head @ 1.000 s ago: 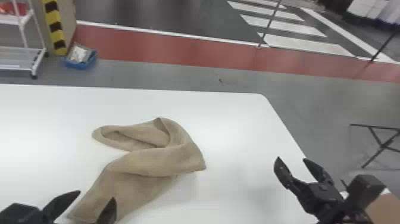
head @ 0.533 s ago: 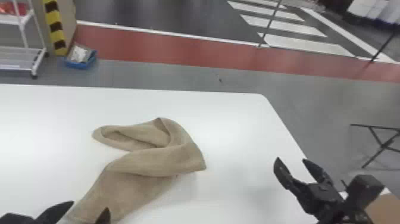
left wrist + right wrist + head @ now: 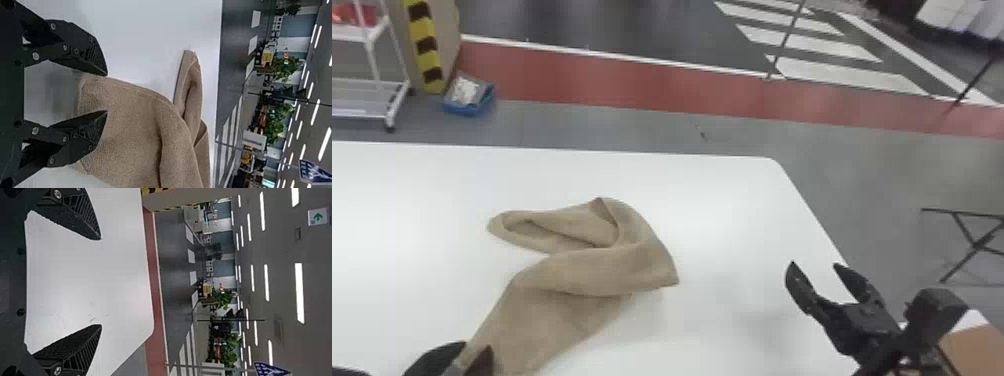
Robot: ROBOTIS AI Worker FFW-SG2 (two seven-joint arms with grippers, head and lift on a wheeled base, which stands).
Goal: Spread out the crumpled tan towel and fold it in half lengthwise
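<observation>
- Reaching to the near end of the tan towel [image 3: 602, 270], your left gripper [image 3: 477, 346] had its fingers spread, with cloth showing between them.
- Your right gripper [image 3: 815, 264] was near the table's right edge, apart from the towel, fingers wide open.
- Your towel lay on the white table [image 3: 732, 200], its far part bent and creased into folds.

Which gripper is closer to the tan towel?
Left. The left gripper is open at the towel's near end, fingers around part of it; the right gripper is off to the right of the towel, apart from it.
</observation>
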